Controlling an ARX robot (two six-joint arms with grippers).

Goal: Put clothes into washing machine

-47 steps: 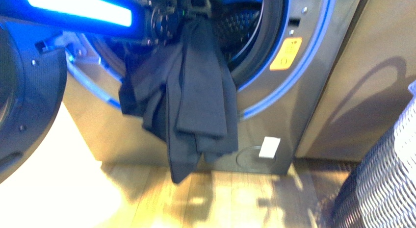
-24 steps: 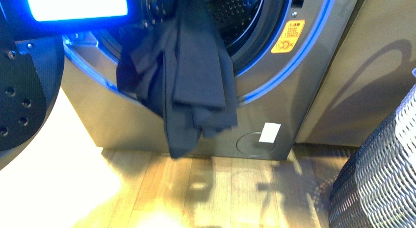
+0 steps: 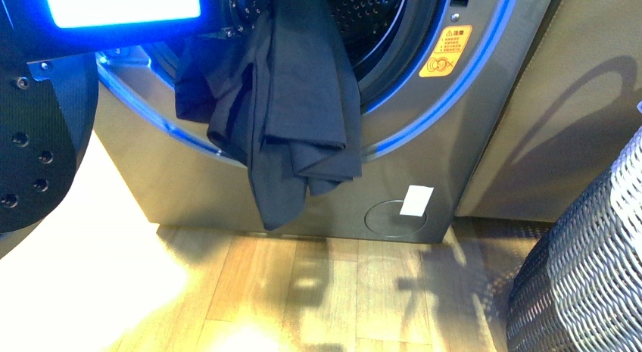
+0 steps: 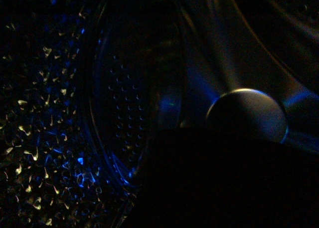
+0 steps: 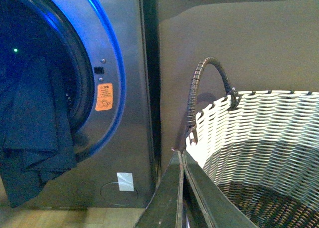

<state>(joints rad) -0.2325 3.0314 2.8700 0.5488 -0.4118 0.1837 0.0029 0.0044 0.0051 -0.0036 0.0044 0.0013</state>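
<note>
The clothes (image 3: 291,117), a long limp navy garment in folded layers, hang out of the porthole of the silver-grey washing machine (image 3: 454,140) and down over its lower rim. My left gripper (image 3: 253,4) is at the top of the opening, shut on the top of the clothes, with its fingers hidden by cloth. The left wrist view is dim. It shows the perforated drum (image 4: 119,118) and a dark mass of cloth (image 4: 224,183) over the jaws. My right gripper (image 5: 180,155) is shut and empty, beside the basket and apart from the washer (image 5: 129,63) and the clothes (image 5: 35,128).
The dark open door (image 3: 38,140) stands at the left. A woven white-grey basket (image 3: 583,269) with a looped handle (image 5: 209,73) stands at the right on the wooden floor (image 3: 325,291). A grey-brown cabinet (image 3: 575,102) adjoins the washer. An orange sticker (image 3: 445,51) sits by the porthole.
The clothes have risen and moved further towards the drum. Their lower end now hangs higher above the floor. The left arm has moved up and inward.
</note>
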